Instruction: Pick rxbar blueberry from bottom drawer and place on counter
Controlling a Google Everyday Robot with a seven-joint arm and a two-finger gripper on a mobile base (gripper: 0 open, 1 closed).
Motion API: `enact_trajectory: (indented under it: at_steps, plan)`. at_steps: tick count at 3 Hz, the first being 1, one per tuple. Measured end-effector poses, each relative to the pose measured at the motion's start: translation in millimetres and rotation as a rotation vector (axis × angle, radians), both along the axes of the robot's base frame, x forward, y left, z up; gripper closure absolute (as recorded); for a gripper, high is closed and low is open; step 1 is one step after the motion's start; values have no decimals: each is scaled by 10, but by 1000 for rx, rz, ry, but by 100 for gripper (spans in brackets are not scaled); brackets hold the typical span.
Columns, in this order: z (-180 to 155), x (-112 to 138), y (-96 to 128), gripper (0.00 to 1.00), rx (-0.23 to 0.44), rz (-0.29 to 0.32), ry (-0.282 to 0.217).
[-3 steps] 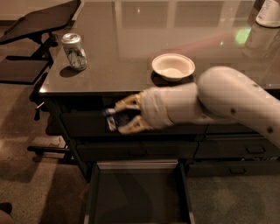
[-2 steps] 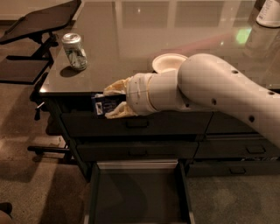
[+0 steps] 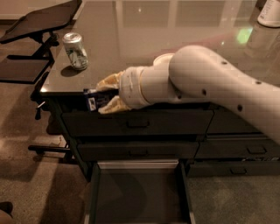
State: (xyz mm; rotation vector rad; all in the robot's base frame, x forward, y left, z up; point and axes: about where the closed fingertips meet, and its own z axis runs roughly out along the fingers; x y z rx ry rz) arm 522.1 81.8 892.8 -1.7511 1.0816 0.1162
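Note:
My gripper (image 3: pixel 100 95) is shut on the rxbar blueberry (image 3: pixel 93 101), a small dark blue bar with white print. It holds the bar at the counter's front edge, just in front of and a little above the counter (image 3: pixel 144 39), to the right of the silver-green soda can (image 3: pixel 75 50). The white arm reaches in from the right over the cabinet front. The bottom drawer (image 3: pixel 138 165) stands pulled open below, its flat dark interior showing nothing inside.
A white bowl (image 3: pixel 161 58) sits on the counter, mostly hidden behind the arm. A black angled stand (image 3: pixel 39 19) stands at the far left. A white container (image 3: pixel 269 13) is at the counter's far right. Two shut handled drawers (image 3: pixel 138 124) sit above the open one.
The gripper has risen and moved left with the bar, from in front of the top drawer up to the counter's front edge.

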Motion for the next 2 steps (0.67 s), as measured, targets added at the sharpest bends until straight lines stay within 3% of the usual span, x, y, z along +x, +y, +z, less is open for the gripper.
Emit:
enact_trajectory:
  at_steps: [2]
  plan:
    - [343,553,442,100,-19,123,-37]
